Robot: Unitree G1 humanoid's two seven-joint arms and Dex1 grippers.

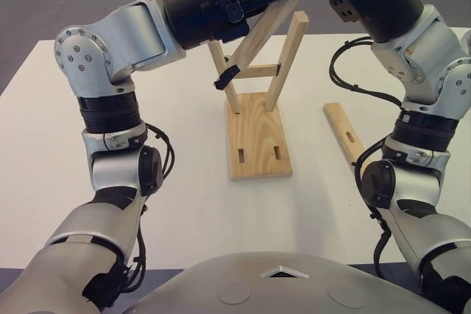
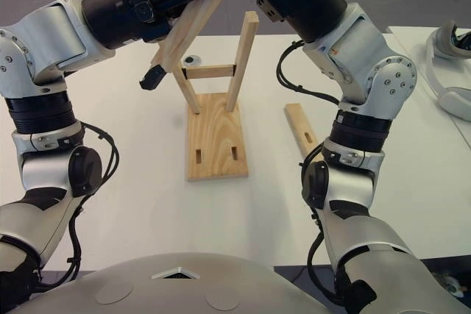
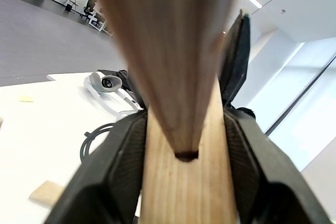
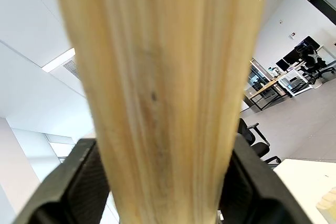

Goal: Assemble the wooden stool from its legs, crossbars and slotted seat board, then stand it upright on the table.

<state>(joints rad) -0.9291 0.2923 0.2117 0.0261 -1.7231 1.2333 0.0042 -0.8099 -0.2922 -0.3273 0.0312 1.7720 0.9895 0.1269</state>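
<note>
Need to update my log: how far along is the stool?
Done: two legs joined by a crossbar stand in the seat board. In hand: left gripper and right gripper hold an apparent third leg above it. Left: the near slots are empty; another leg lies on the table.

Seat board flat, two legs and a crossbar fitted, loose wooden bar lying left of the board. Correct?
Not quite: the loose wooden bar lies to the right of the seat board, as the left eye view shows. The board does lie flat, with two legs and a crossbar fitted.
</note>
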